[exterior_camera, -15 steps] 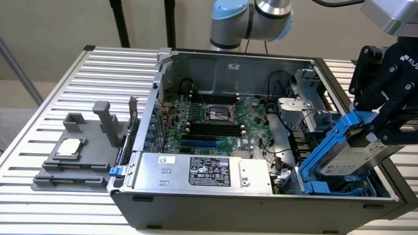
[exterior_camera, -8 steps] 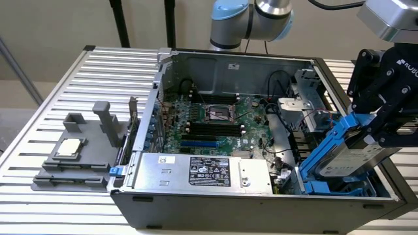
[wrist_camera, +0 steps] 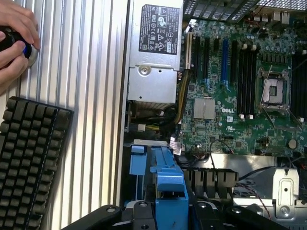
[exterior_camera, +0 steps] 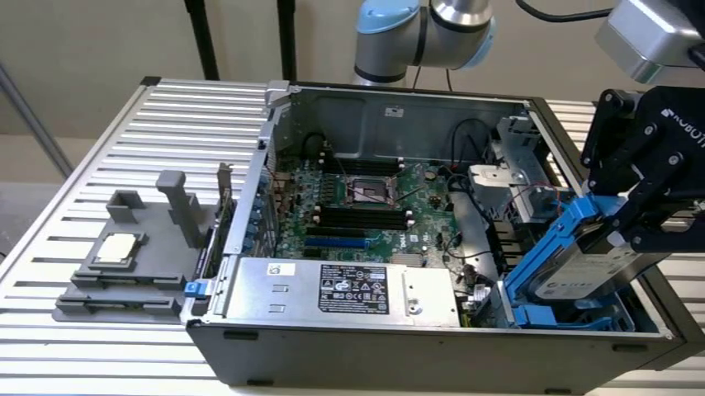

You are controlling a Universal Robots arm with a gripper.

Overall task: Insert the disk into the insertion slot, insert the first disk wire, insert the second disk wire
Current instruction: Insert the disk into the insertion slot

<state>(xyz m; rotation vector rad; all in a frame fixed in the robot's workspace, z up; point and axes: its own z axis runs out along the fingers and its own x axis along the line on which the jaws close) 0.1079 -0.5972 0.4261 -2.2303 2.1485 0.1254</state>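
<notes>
The disk (exterior_camera: 580,271), silver-grey with a white label in a bright blue carrier, hangs tilted at the exterior view's right, over the near corner of the open computer case. My gripper (exterior_camera: 630,235) is shut on its upper end. The lower end dips into the insertion slot (exterior_camera: 567,318), a bluish cage with blue tabs inside the case wall. In the wrist view the blue carrier (wrist_camera: 169,187) sits between my black fingers (wrist_camera: 111,214). I cannot tell which of the loose cables behind the cage are the disk wires.
A silver power supply (exterior_camera: 347,289) with a black label lies along the case front, and the green motherboard (exterior_camera: 364,206) lies behind it. A grey metal bracket (exterior_camera: 501,177) stands beyond the slot. A grey fixture (exterior_camera: 127,264) sits on the ribbed table. A keyboard (wrist_camera: 29,158) and a person's hand (wrist_camera: 14,43) lie outside the case.
</notes>
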